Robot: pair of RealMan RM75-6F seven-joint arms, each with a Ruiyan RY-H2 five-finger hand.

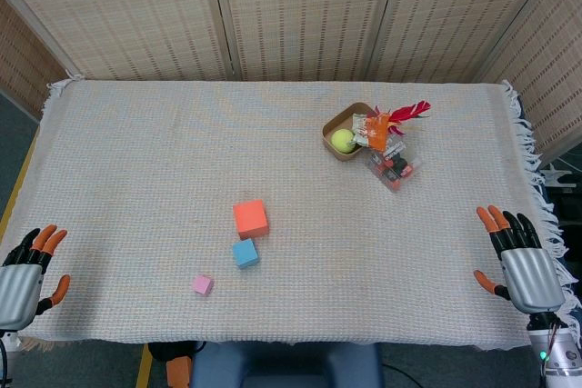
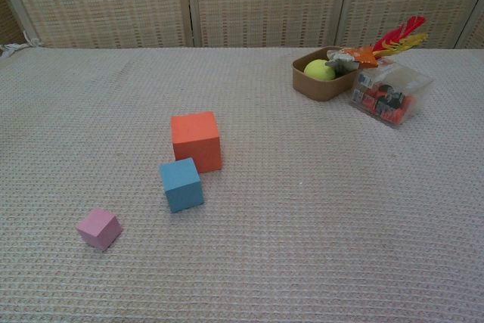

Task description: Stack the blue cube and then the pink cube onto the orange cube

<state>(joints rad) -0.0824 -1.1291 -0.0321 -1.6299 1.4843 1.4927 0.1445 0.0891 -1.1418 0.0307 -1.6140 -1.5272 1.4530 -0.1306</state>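
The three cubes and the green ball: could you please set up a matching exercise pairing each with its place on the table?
Things:
1. orange cube
2. blue cube
3. pink cube
4. green ball

Places:
A. nearest the table's front edge, off to the left
B. inside the brown box
C. farthest back of the cubes
D. between the other two cubes

Pairs: 1-C, 2-D, 3-A, 4-B

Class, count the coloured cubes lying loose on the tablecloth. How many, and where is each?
3. The orange cube sits near the middle, the blue cube just in front of it, and the pink cube nearer the front-left. None looks hidden.
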